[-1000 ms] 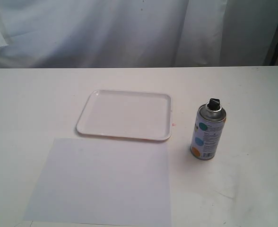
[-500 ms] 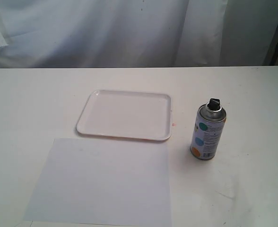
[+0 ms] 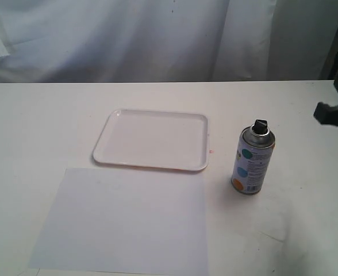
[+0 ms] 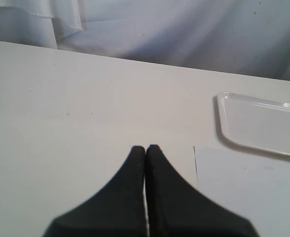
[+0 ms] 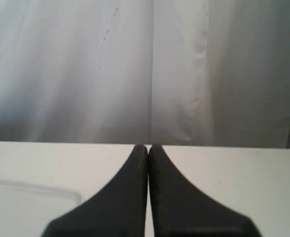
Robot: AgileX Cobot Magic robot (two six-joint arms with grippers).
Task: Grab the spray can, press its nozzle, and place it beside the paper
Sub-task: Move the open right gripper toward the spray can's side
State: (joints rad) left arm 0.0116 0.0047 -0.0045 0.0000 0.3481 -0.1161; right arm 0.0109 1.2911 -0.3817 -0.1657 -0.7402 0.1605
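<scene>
Newly entered at the right edge, the right end effector (image 3: 325, 113), its fingers pressed together, should open wide and close level around the spray can (image 3: 253, 164), standing upright on the tabletop (image 3: 295, 230) right of the paper (image 3: 123, 221).

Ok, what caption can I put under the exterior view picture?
Spray can standing upright beside a white tray, paper sheet in front, right arm tip at the edge.
</scene>
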